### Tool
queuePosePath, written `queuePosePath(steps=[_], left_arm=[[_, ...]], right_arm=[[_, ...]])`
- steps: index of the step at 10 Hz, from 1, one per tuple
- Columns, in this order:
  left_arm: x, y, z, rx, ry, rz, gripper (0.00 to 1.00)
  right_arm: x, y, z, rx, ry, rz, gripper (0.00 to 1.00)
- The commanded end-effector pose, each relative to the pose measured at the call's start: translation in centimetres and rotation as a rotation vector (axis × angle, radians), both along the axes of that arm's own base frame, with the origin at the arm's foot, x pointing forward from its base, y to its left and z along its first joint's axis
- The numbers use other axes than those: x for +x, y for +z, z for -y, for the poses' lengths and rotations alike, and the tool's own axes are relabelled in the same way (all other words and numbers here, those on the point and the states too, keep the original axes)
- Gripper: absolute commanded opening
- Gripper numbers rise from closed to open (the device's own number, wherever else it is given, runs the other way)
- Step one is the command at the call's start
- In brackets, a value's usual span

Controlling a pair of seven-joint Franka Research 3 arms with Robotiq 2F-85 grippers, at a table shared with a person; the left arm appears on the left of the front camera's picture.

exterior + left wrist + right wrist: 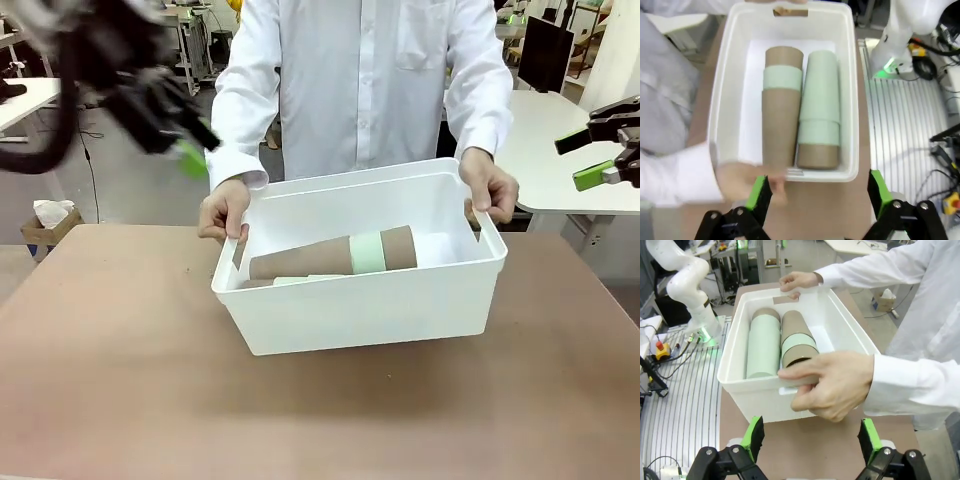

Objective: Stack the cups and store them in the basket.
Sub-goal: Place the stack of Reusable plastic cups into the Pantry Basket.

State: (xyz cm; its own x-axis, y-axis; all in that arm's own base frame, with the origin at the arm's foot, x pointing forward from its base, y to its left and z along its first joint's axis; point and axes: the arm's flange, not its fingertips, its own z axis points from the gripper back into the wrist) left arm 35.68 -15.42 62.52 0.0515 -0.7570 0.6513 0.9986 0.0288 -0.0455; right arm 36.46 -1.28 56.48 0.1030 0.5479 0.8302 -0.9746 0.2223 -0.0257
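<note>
With the cups already nested into two stacks and lying on their sides inside the basket (360, 320), the task looks essentially finished and little seems left beyond taking the basket away. It is held tilted above the brown table (110, 400), with the person's hands (222, 212) gripping its two short ends at the handle slots. One stack (780, 110) is tan with a mint band; the other stack (819, 110) beside it is mostly mint with a tan base, the two touching along their lengths. The left end effector (816, 192) hangs above the basket with jaws spread wide and empty; the right end effector (811, 437) is likewise wide open and holds nothing. Beyond the table are white desks, cables and a small cardboard box (45, 225) on the floor.
</note>
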Motion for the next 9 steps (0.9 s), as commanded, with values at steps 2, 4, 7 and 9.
queuePosePath(steps=[2, 4, 7, 9], left_arm=[[-5.7, -0.8, -9.8, -0.115, 0.025, 0.072, 1.00], [-7.4, -1.8, -15.9, -0.171, 0.073, 0.111, 1.00], [-8.8, -2.7, -18.5, -0.168, 0.078, 0.197, 1.00], [-8.4, -1.8, -18.5, -0.210, 0.095, 0.119, 1.00]], right_arm=[[-0.1, 0.0, -0.2, 0.026, -0.001, 0.005, 1.00], [-0.1, 0.0, -0.2, 0.026, -0.001, 0.005, 1.00], [-0.1, 0.0, -0.2, 0.026, -0.001, 0.005, 1.00], [-0.1, 0.0, -0.2, 0.026, -0.001, 0.005, 1.00]])
